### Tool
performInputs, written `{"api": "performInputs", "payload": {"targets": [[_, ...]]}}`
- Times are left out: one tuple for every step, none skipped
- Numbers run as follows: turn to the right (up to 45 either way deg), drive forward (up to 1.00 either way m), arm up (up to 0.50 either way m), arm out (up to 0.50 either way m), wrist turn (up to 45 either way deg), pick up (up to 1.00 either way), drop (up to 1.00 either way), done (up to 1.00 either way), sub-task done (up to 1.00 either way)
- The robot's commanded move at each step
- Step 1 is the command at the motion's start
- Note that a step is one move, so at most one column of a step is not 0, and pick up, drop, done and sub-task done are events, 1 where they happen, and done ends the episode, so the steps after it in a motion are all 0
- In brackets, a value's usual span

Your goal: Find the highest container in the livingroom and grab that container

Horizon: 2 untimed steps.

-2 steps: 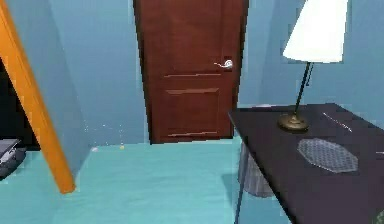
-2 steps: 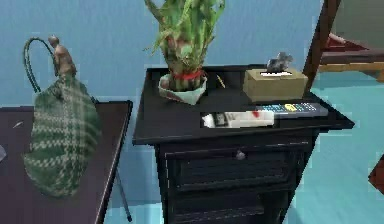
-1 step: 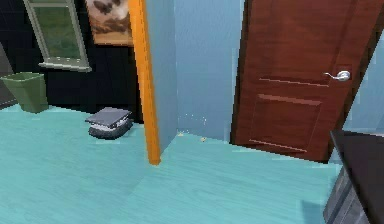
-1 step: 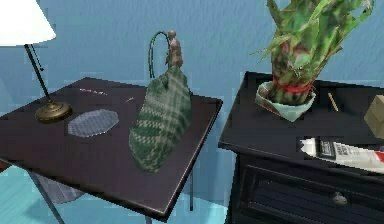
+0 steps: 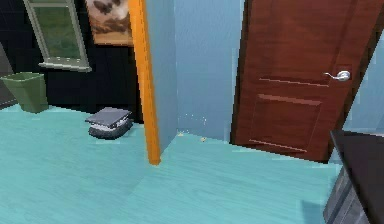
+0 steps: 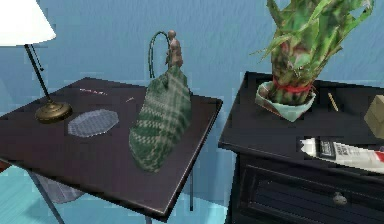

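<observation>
In the arm side view a green plaid, sack-like container [image 6: 160,120] with a thin looped handle and a brownish top stands on a dark side table [image 6: 195,120]. Its lower end rests behind the table's front edge. A flat grey hexagonal dish [image 6: 92,123] lies on the tabletop to its left. In the forward view a green waste bin [image 5: 28,90] stands on the floor at the far left, under a window.
A table lamp [image 6: 35,40] stands at the table's left, with a mesh basket [image 6: 55,188] beneath. A dark cabinet [image 6: 290,175] on the right carries a potted plant [image 6: 295,60], a pencil, a tan box and a printed paper [image 6: 340,152]. Ahead are an orange post [image 5: 146,80], a brown door [image 5: 300,75] and a grey flat device [image 5: 110,122].
</observation>
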Motion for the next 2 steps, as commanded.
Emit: {"api": "performInputs", "payload": {"targets": [[0.0,0.00,0.38,0.00,0.0,0.00,0.00,0.00,0.00],[0.0,0.00,0.00,0.16,0.0,0.00,0.00,0.00,0.00]]}}
